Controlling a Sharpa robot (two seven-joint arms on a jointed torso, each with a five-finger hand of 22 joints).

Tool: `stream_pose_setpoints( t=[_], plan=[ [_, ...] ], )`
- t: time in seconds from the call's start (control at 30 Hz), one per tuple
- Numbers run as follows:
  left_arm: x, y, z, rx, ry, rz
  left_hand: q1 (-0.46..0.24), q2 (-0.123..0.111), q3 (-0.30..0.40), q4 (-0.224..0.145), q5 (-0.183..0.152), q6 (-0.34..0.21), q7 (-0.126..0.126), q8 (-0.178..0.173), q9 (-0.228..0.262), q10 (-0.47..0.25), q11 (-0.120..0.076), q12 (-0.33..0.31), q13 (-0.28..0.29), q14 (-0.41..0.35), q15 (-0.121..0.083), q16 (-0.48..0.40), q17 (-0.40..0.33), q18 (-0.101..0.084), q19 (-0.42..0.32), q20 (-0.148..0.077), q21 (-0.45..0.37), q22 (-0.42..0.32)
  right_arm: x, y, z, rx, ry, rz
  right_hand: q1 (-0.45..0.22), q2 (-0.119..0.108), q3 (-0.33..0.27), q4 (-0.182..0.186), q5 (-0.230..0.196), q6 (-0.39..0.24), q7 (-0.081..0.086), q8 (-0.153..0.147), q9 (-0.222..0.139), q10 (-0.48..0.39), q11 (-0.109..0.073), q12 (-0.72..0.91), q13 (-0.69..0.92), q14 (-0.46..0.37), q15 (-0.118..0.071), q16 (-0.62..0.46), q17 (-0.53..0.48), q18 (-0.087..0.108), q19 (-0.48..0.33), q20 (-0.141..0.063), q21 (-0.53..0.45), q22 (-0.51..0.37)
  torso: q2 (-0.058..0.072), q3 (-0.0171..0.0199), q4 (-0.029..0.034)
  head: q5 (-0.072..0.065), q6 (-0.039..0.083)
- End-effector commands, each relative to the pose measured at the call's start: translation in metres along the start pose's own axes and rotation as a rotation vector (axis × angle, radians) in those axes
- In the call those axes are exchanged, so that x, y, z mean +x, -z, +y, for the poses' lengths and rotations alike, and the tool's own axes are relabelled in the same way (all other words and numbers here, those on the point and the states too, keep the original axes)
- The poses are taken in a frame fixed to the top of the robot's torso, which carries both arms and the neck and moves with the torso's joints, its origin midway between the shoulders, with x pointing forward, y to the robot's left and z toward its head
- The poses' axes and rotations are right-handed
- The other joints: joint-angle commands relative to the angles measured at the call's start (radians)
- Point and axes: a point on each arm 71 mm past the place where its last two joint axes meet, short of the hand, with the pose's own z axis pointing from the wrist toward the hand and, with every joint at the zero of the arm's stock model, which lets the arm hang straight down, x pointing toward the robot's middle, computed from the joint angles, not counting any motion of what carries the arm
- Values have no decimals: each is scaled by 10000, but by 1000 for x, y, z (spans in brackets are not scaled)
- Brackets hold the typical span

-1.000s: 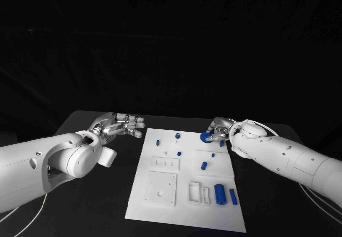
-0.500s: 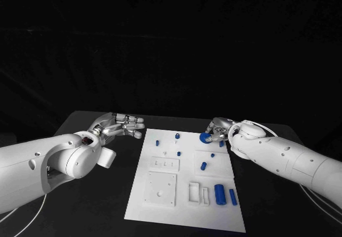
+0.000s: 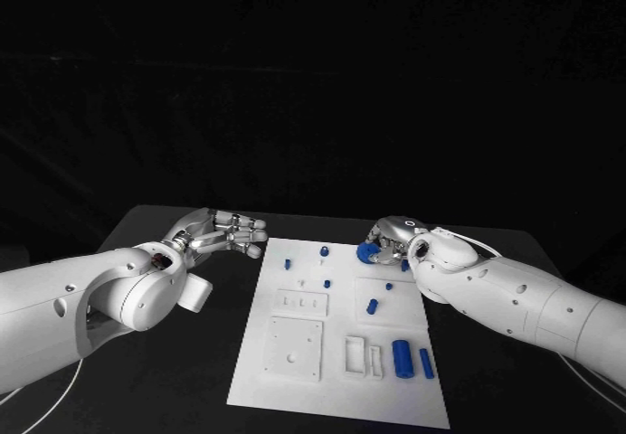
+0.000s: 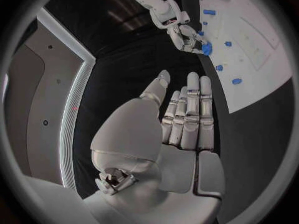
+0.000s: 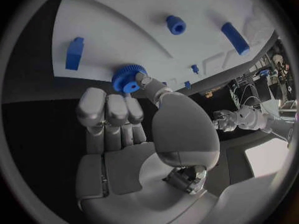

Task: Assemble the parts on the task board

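The white task board (image 3: pixel 303 391) lies in the middle of the black table. My right hand (image 3: pixel 395 237) hovers over the board's far right corner and pinches a blue gear (image 3: pixel 369 251) between thumb and fingers; the right wrist view shows the gear (image 5: pixel 127 78) at the fingertips just above the board (image 5: pixel 112 30). My left hand (image 3: pixel 222 231) floats off the board's far left corner, fingers stretched out, holding nothing. In the left wrist view that hand (image 4: pixel 184 122) points toward the right hand (image 4: pixel 182 34) and the gear (image 4: pixel 206 48).
Small blue pegs (image 3: pixel 321 249) (image 3: pixel 287 263) (image 3: pixel 374 304) stand on the board's far half. Two blue cylinders (image 3: pixel 403 355) (image 3: pixel 427 362) lie near its front right, beside white blocks (image 3: pixel 364 354) and a white square plate (image 3: pixel 295 345). Black table surrounds the board.
My right hand has moved a little left with the blue gear, now over the board's far right corner. The left hand has barely moved.
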Motion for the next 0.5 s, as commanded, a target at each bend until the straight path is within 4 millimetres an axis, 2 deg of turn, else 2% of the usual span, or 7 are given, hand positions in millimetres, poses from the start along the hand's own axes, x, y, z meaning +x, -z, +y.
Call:
stream_pose_setpoints(
  t=[0.03, 0.1, 0.23, 0.33, 0.5],
  plan=[
    [2, 0, -2, 130, -186, 219, 96, -9, -60, -13, 22, -75, 27, -59, 3, -63, 9, -32, 14, -65, 7, -36, -13, 0, -73, -3, 24, -9, -11, 2, 8, 47, 494, -909, 8, -101, 16, 92, -135, 1397, -363, 34, 16, 39, -54, 0, 11, 5, -67, -8, 6, -25, 343, -64, 33, 1185, -11, -16, 1, 22, 30],
    [2, 0, -2, 128, -190, 215, 96, -9, -60, -13, 22, -75, 27, -59, 3, -63, 9, -32, 14, -65, 7, -36, -13, 0, -73, -3, 24, -9, -14, 4, 14, -76, 484, -1079, 5, -130, 25, 142, -172, 1431, -375, 34, 17, 43, -61, -3, 12, 4, -71, -15, -2, -24, 341, -67, 23, 1182, -7, -10, 15, 15, 51],
    [2, 0, -2, 125, -190, 210, 111, -8, -67, 3, 17, -83, 31, -53, 4, -89, 14, -29, 15, -56, 9, -46, -22, 6, -74, 0, 36, -10, -19, 7, 31, -377, 561, -1377, 39, -207, 45, 286, -274, 1442, -383, 34, 14, 60, -64, -18, 13, 5, -75, -15, -14, -33, 351, -72, 61, 1189, -6, -13, -1, 23, 59],
    [2, 0, -2, 121, -189, 211, 111, -8, -67, 3, 17, -83, 31, -53, 4, -89, 14, -29, 15, -56, 9, -46, -22, 6, -74, 0, 36, -10, -21, 8, 43, -611, 771, -1512, 62, -226, 94, 351, -803, 1422, -383, 32, 11, 93, -50, 5, 25, 10, -70, -28, -36, -41, 356, -67, 80, 1193, -1, -15, 8, 48, 86],
    [2, 0, -2, 92, -195, 197, 137, -12, -66, -4, 15, -81, 29, -53, 4, -92, 13, -30, 15, -49, 5, -48, -25, 10, -72, -3, 46, -8, -19, 11, 59, -951, 1094, -1631, 114, -331, 195, 520, -859, 1431, -386, 34, 11, 109, -46, 0, 22, 13, -69, -25, -65, -49, 364, -67, 94, 1196, -8, -18, 19, 62, 102]
  ],
)
